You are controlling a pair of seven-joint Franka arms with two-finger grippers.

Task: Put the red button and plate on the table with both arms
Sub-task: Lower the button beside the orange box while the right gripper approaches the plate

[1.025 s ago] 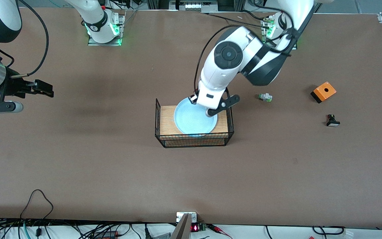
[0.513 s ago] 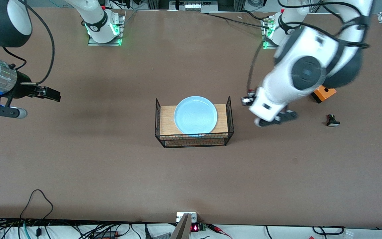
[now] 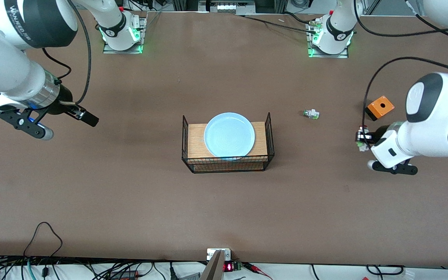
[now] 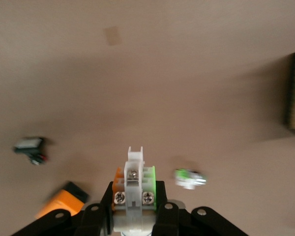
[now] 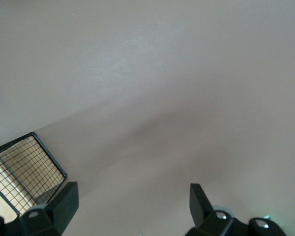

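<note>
The left gripper hangs over the large matte brown tabletop toward the left arm's end, its two black fingers pressed together on the tiny white push-button block with green bits on its side; in the front view a speck of dark red shows at the gripped piece, and in the left wrist view the block stands up between the fingers with its screw heads facing the camera. The held block is over bare table, just beside the small orange box with a round hole in its top. A similar white-and-green piece without a red cap lies on the table between the orange box and the light wooden rack with black wire sides. The small black piece with a white cap shows only in the left wrist view, lying on the table. The round, shallow, pale blue plate rests flat on the rack in the middle of the table, untouched. The right gripper hovers over bare table toward the right arm's end, well apart from the rack, with its jaws spread wide and nothing between them; the right wrist view shows a corner of the rack past its fingertips.
</note>
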